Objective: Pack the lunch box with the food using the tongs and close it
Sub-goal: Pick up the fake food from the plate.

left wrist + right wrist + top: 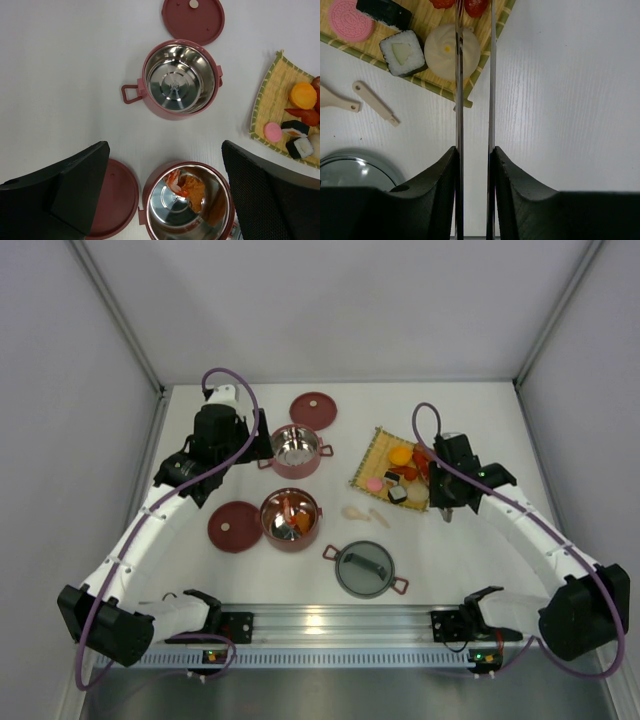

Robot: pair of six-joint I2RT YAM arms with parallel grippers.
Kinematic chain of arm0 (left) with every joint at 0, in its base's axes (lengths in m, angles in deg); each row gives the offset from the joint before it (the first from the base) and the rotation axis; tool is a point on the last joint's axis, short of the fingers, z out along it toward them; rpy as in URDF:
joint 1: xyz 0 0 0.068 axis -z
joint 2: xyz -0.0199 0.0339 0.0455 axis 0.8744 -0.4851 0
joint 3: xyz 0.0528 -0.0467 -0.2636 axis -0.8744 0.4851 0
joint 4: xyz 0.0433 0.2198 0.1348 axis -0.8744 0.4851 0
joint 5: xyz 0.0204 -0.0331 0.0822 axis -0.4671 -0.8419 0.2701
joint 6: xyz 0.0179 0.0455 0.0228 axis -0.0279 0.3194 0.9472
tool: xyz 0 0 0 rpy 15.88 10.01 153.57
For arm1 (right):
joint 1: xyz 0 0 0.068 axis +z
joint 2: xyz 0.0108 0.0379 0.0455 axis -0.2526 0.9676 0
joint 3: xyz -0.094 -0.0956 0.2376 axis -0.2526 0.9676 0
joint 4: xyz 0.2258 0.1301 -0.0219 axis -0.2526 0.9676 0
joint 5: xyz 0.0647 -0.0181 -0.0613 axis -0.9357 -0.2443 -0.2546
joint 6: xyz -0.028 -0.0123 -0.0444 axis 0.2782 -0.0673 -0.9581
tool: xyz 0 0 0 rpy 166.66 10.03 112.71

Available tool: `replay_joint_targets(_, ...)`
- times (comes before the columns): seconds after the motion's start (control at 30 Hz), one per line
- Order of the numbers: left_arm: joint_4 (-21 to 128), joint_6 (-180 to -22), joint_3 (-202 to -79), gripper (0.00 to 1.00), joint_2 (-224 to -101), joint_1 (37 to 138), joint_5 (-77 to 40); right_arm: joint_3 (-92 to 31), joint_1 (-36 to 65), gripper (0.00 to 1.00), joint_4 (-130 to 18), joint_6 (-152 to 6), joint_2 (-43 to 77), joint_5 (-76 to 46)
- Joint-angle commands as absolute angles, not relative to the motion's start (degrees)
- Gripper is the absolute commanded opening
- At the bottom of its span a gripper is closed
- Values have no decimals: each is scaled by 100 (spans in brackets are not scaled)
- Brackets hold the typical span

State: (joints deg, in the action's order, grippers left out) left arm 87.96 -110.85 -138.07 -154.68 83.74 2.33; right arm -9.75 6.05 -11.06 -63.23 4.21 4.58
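Right gripper [474, 152] is clenching the tongs [459, 75]; tips are running off-frame at 12 o'clock. Left gripper [164, 146] is hanging released.

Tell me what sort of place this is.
Probably a robotics lab test cell, not a kitchen: a white table boxed in by plain grey panels, a metal rail along the near edge, and toy food on a mat.

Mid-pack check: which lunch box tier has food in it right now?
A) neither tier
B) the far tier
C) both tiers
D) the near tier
D: the near tier holds a shrimp and orange pieces, while the far tier shows only bare steel.
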Motion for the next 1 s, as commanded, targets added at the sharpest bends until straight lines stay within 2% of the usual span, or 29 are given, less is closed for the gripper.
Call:
replay_joint_targets(0.0,8707,-11103,-13793,99,-15288,8392,197,-1207,488,21,-1108,-6331,80,452)
replay_joint_targets(0.17,8698,-11121,-13793,99,-15288,8392,180,-1505,488,17,-853,-6348,-183,461)
replay_joint_targets(0.7,8672,-11139,-13793,99,-15314,8392,206,-2279,602,13,-457,-6410,-412,197)
replay_joint_targets(0.97,8671,-11130,-13784,99,-15340,8392,215,-2797,1129,12,-360,-6234,-412,30)
